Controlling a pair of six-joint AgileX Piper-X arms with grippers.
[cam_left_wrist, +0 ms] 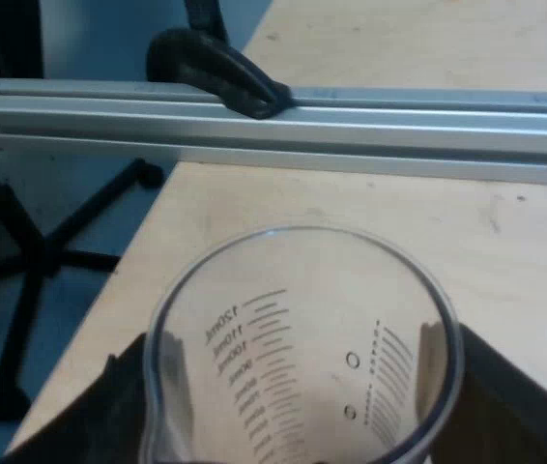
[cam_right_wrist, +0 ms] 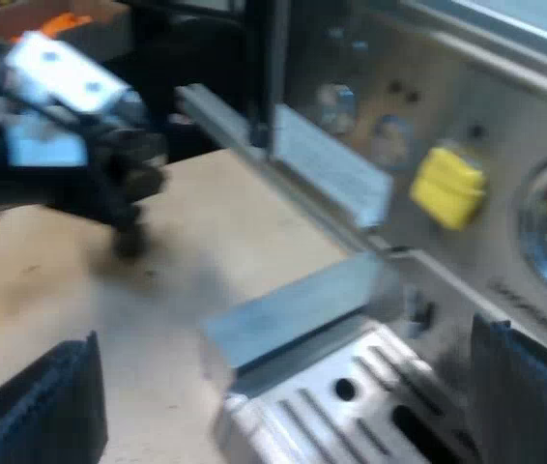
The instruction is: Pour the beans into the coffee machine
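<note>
Now measuring glass (cam_left_wrist: 298, 319) in left tool (cam_left_wrist: 307, 420)

Left gripper (cam_left_wrist: 302, 416): two black jaws, matte, broad slabs with straight slanting edges.
Left jaws, surface: plain and dark, slightly greyer along the inner edges.
Right gripper (cam_right_wrist: 283, 401): two black jaws, blocky, with squared corners.
Right jaws, surface: fine ribbed texture on the faces, dull bluish sheen.
Left arm (cam_right_wrist: 109, 174): black body, bulky and rounded at its end; finer detail cannot be told.
</note>
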